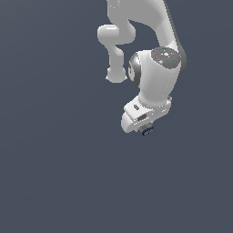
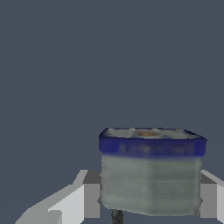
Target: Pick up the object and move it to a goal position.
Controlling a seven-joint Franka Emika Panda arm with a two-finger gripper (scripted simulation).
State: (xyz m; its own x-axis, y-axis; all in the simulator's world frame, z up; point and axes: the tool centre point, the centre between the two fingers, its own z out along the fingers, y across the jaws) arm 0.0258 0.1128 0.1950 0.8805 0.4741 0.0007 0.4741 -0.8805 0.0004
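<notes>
The gripper [image 1: 146, 127] clamps the object [image 2: 151, 175] between its fingers [image 2: 89, 199]. Only the object's sides are pinched, so a sudden swing could slip it free.

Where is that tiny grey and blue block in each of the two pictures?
Exterior view: the block peeks out under the white end effector, right of centre, a small blue speck.
Wrist view: the block fills the lower right, its blue band above a grey body, between the fingers.
Shared landmark: the end effector, which flanks the block in both views.
</notes>
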